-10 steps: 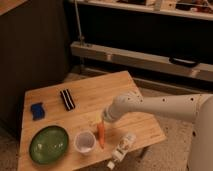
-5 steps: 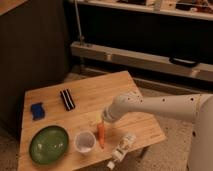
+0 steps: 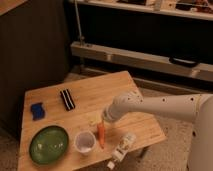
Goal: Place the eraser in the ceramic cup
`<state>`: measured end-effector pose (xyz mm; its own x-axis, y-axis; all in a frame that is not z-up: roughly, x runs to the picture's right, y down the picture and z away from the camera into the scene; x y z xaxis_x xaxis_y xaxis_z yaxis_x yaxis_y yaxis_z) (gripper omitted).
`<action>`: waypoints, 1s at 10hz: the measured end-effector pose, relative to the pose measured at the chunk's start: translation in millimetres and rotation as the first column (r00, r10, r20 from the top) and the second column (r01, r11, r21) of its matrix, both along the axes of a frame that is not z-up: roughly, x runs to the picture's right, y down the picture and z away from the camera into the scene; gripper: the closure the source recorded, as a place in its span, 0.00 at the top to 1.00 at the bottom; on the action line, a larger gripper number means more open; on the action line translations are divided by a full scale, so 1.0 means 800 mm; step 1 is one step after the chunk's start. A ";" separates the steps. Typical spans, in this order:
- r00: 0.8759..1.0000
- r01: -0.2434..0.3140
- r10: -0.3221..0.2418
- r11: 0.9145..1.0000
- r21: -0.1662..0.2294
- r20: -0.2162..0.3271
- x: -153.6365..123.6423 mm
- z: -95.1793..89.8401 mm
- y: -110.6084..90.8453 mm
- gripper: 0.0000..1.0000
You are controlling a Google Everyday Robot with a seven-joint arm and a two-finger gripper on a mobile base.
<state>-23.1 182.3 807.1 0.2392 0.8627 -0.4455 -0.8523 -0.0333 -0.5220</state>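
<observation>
The eraser [image 3: 67,99], a flat black block with pale lengthwise stripes, lies on the wooden table [image 3: 125,85] towards its far left. The ceramic cup [image 3: 85,142], small, round and white, stands near the front edge, to the right of the green plate. My gripper [image 3: 104,119] is at the end of the white arm reaching in from the right. It hangs low over the middle of the table, just above the orange carrot [image 3: 101,135], to the right of the cup and well away from the eraser.
A round green plate [image 3: 48,144] sits at the front left. A small blue block [image 3: 37,110] lies left of the eraser. A white bottle [image 3: 122,147] lies at the front edge, right of the carrot. A dark shelf unit stands behind the table.
</observation>
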 end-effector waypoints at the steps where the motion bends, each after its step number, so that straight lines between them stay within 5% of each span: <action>1: 1.000 0.000 0.000 1.000 0.000 0.000 0.000 0.000 0.000 0.80; 5: 0.999 0.039 -0.039 0.999 0.016 -0.007 -0.003 -0.001 -0.010 0.80; 10: 0.979 0.205 -0.206 0.972 0.112 -0.008 -0.112 -0.008 -0.109 0.80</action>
<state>-112.4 95.0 800.8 0.4179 0.8394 -0.3475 -0.8328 0.2012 -0.5157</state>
